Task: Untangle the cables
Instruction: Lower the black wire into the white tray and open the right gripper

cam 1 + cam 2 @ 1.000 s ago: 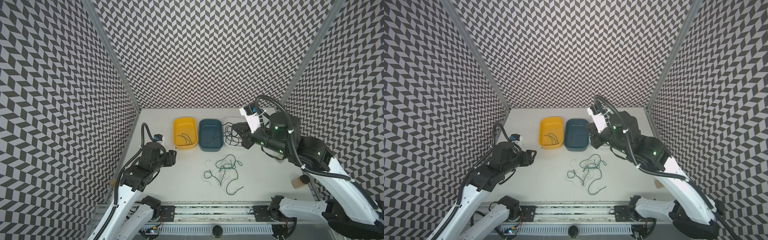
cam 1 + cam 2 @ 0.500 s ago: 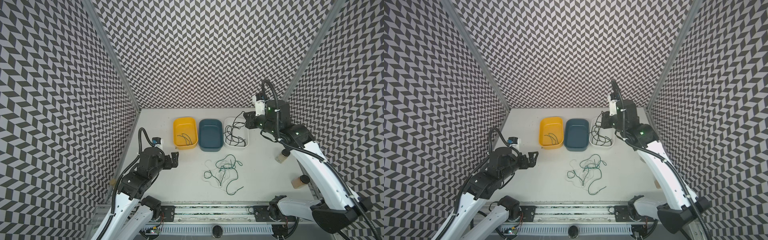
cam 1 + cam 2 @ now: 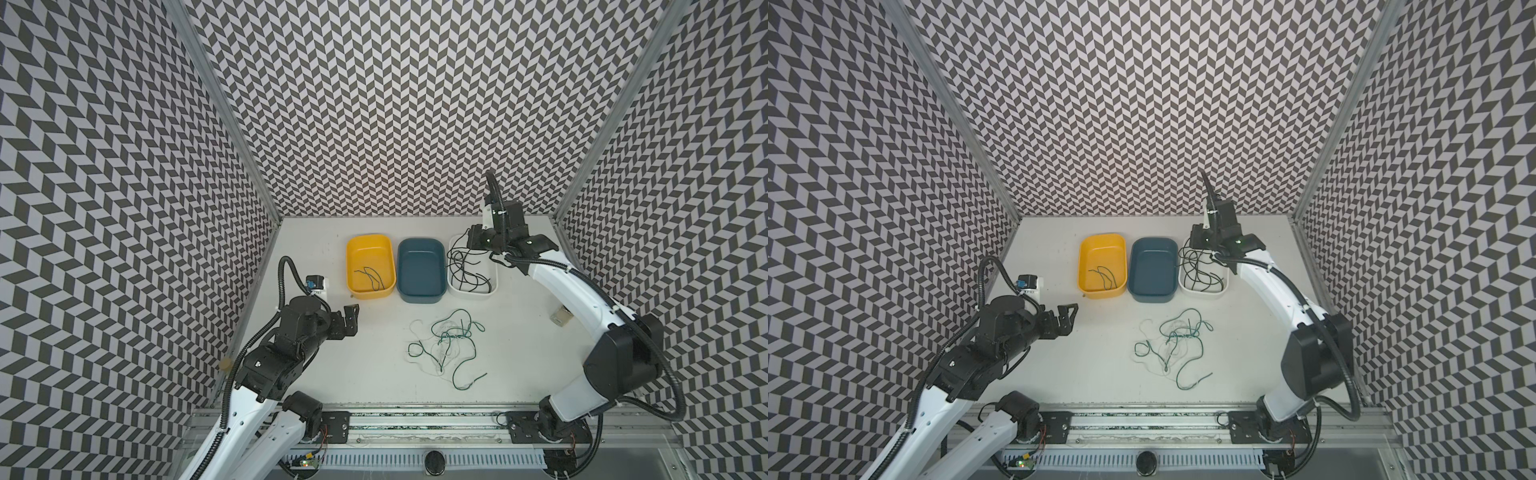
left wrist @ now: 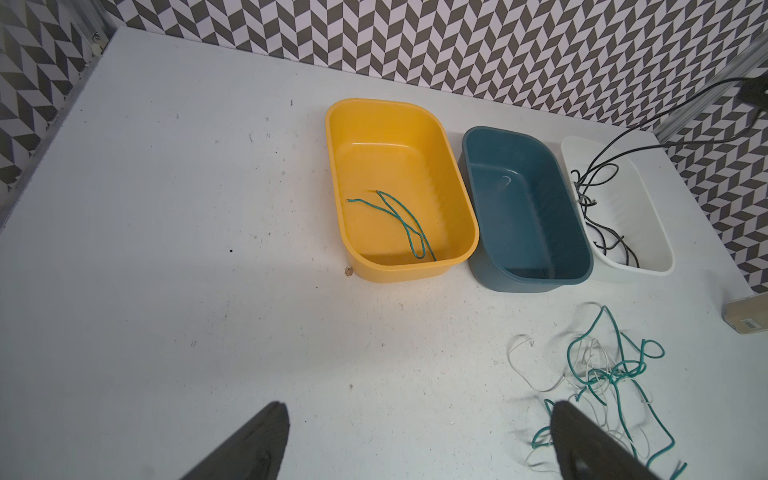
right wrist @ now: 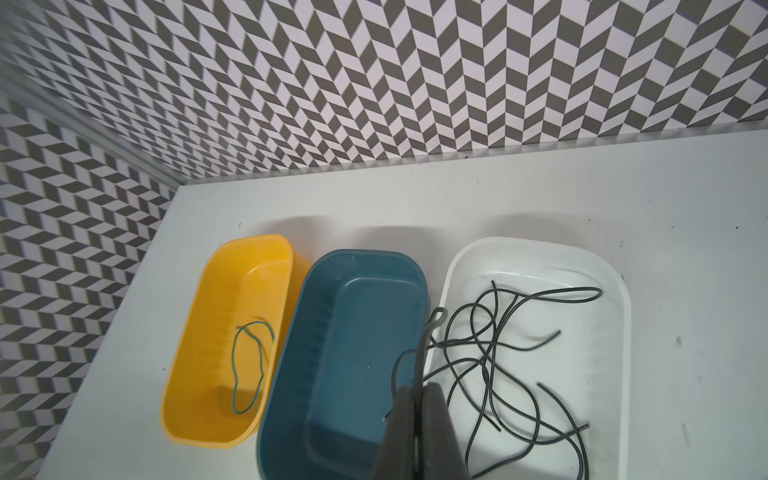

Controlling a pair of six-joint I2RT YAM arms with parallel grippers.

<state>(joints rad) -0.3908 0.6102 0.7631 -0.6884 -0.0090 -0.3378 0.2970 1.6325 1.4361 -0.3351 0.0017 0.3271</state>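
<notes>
A loose tangle of green and white cables (image 3: pixel 446 345) (image 3: pixel 1175 340) (image 4: pixel 602 374) lies on the table in front of three trays. A short green cable (image 3: pixel 370 276) (image 4: pixel 395 220) (image 5: pixel 249 365) rests in the yellow tray (image 3: pixel 348 266). Several black cables (image 3: pixel 469 270) (image 5: pixel 511 353) lie in the white tray (image 3: pixel 473 294). My right gripper (image 3: pixel 471 245) (image 5: pixel 419 399) hangs over the white tray's far left corner, shut on a black cable that trails down into it. My left gripper (image 3: pixel 353 318) (image 4: pixel 419 415) stands open and empty, left of the tangle.
The blue tray (image 3: pixel 419 300) (image 5: pixel 286 374) between the yellow and white ones holds nothing. A small jar sits at the right edge of the table. Patterned walls close the table on three sides.
My left gripper has opened wide. My right arm has stretched out from its folded pose, carrying the black cable over the white tray.
</notes>
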